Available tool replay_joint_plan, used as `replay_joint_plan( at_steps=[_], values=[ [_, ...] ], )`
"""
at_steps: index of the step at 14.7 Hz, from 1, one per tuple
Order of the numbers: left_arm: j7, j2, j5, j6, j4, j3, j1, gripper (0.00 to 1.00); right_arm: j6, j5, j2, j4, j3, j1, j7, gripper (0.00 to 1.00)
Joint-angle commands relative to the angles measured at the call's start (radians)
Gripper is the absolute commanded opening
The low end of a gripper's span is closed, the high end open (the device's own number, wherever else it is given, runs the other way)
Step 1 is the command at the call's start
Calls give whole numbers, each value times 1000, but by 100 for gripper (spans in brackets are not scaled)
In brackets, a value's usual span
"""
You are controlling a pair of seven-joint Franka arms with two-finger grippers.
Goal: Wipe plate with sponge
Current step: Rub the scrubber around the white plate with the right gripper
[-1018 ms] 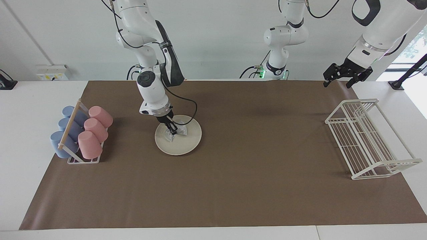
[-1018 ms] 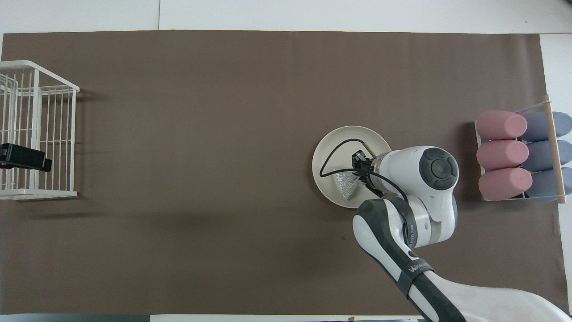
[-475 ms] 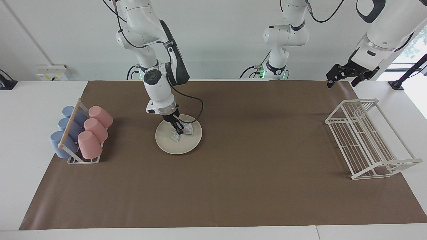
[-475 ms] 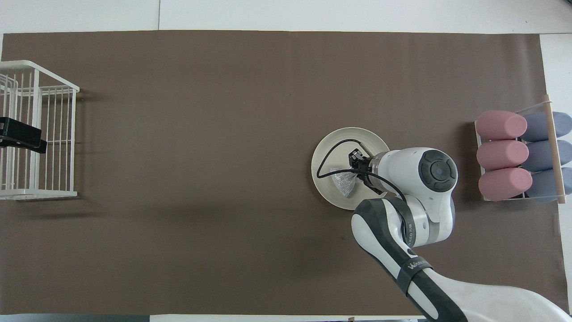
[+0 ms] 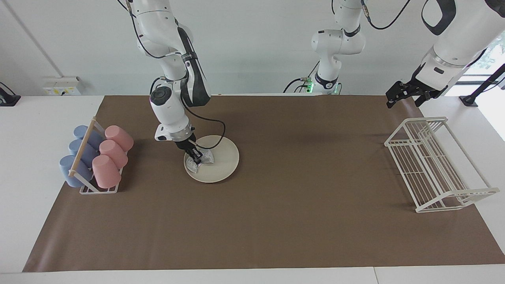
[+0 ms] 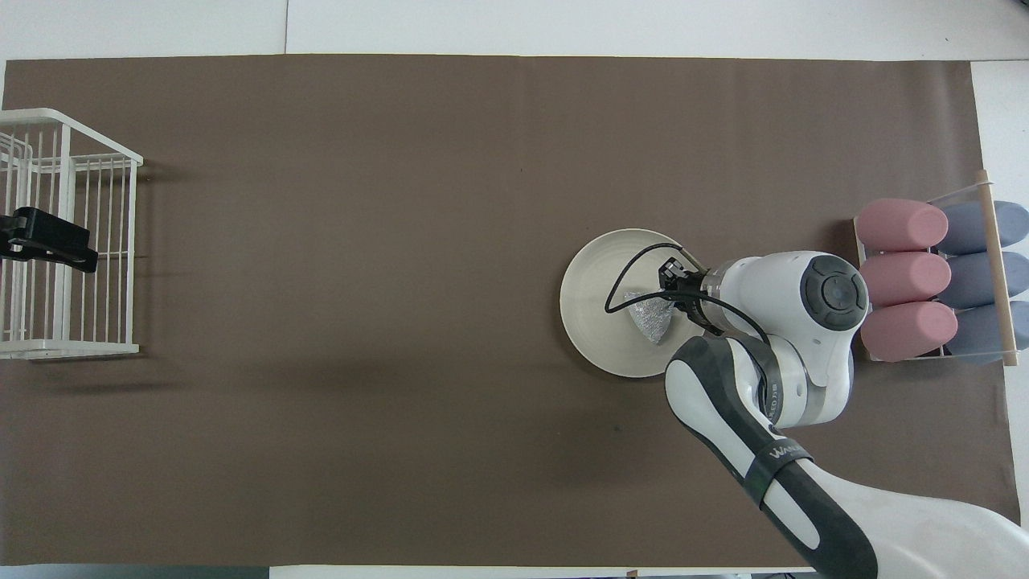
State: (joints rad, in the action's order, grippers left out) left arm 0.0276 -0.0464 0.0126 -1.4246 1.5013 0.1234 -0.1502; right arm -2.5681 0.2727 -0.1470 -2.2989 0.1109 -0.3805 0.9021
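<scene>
Right tool (image 5: 196, 158) of mine is pinching the sponge (image 5: 201, 161), fingertips nearly closed on it, and pressing it onto the plate (image 5: 221, 163) at the rim toward the cups. I am judging this as mid-wipe; next I am needing to sweep it across the bare part, keeping pressure light so the plate is not sliding on the desk (image 5: 276, 221). Left tool (image 5: 406, 94) is waiting, spread wide and empty, above the wire rack (image 5: 434, 165). Cup rack (image 5: 94, 157) is sitting beside the plate, close to my elbow.

Bright, even room light; daylight glares at the window by the left arm's end; soft shadows fall on the matte brown paper mat (image 5: 276, 189); focus sharp throughout.
</scene>
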Motion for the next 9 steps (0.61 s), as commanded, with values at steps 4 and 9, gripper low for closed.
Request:
replay_joint_plan(
  at_steps=[4, 9],
  values=[
    [-12, 25, -14, -31, 55, -19, 46, 100, -11, 16, -13, 0, -7, -172, 331, 0],
    [-12, 37, -14, -57, 73, -16, 98, 100, -3, 16, -14, 15, -7, -173, 343, 0]
  ],
)
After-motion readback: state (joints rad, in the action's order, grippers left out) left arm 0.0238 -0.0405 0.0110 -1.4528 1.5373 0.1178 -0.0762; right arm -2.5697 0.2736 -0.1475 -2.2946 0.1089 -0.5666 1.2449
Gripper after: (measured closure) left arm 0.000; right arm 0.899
